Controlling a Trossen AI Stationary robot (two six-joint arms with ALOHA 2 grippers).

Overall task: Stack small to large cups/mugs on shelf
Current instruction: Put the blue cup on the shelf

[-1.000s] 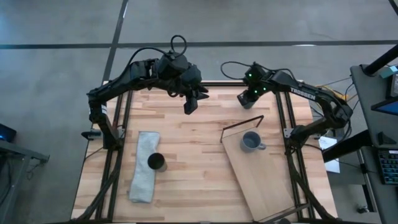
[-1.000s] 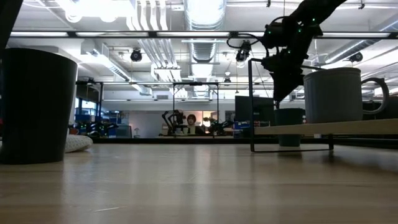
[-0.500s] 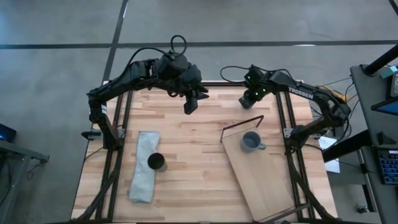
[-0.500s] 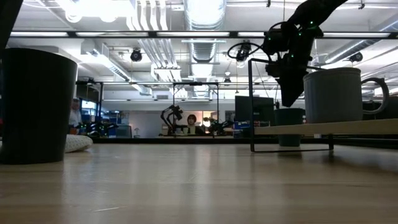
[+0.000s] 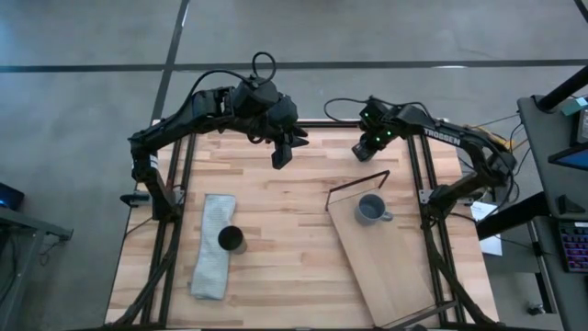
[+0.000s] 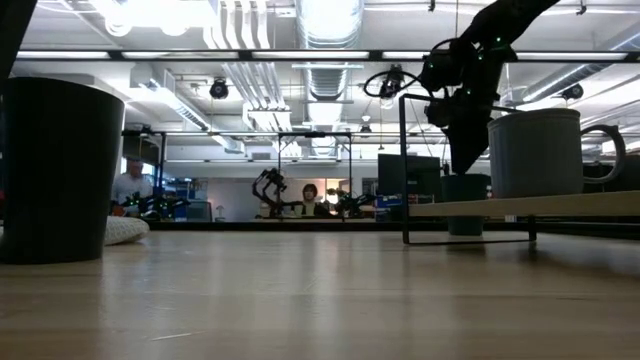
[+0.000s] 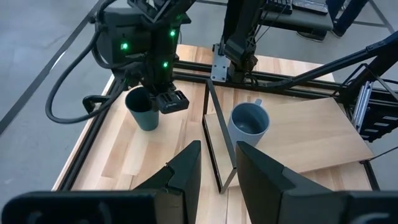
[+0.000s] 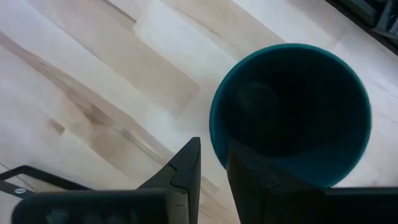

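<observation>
A dark teal-green cup (image 8: 292, 112) stands upright on the tabletop near the far edge, beside the shelf's wire-frame end (image 7: 211, 134). My right gripper (image 8: 213, 171) is open, pointing down at the cup's rim, one finger inside the wall and one outside, with a gap on both sides. In the low view the right gripper (image 6: 465, 165) ends just at the teal cup's (image 6: 465, 205) top. A blue-grey mug (image 5: 370, 210) sits on the pale shelf board (image 5: 395, 262). A black cup (image 5: 231, 240) stands on the grey cloth. My left gripper (image 5: 280, 154), open, hangs above the far middle of the table.
The grey folded cloth (image 5: 209, 267) lies at the table's left with the black cup on it. The shelf's thin dark wire frame (image 5: 358, 181) stands upright close to the teal cup. The shelf board runs slantwise to the near right corner. Bare tabletop lies in the middle.
My right gripper has come down toward the teal cup, shifting slightly toward the table's right, until its fingertips reach the cup's rim. The cups, the mug and my left arm have kept still.
</observation>
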